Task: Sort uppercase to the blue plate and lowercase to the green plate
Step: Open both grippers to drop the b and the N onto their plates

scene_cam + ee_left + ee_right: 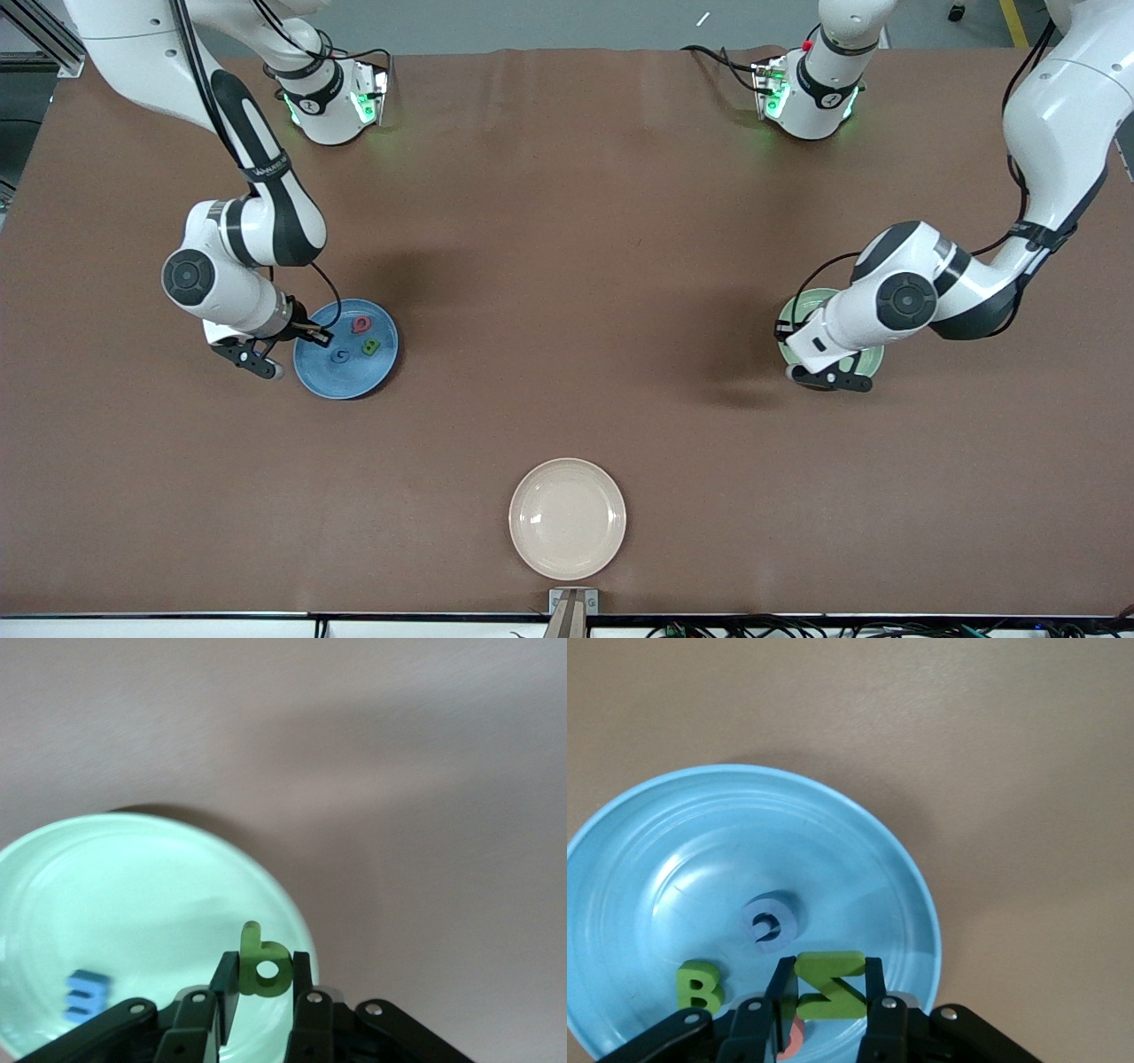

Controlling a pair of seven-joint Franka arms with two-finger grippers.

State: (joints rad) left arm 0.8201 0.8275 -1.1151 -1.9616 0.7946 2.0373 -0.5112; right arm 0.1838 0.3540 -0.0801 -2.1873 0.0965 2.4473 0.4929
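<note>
The brown table (567,221) fills the front view and carries three plates. A cream plate (567,518) sits bare in the lower middle of the frame. The blue plate (345,379) lies at mid-height toward the right arm's end, and the green plate (873,361) lies at mid-height toward the left arm's end, mostly covered by the arm above it. Both arms are working. The right gripper (261,361) hangs over the rim of the blue plate, its fingers pinched narrowly on the green N (830,985). The left gripper (833,379) hangs over the rim of the green plate, clamped the same way on the green b-like letter (263,967). On the blue plate lie three uppercase pieces: the red Q (361,324), the green B (370,347) and the blue G (340,356). With the N, all four uppercase letters are accounted for. In the left wrist view only one lowercase piece lies on the green plate, the blue three-pronged piece (87,994). The remaining two are not visible in any view. This looks like the placing step on both sides. Each gripper probably needs to move slightly inward from the rim and then part its fingers, so that its letter drops inside the plate.
</note>
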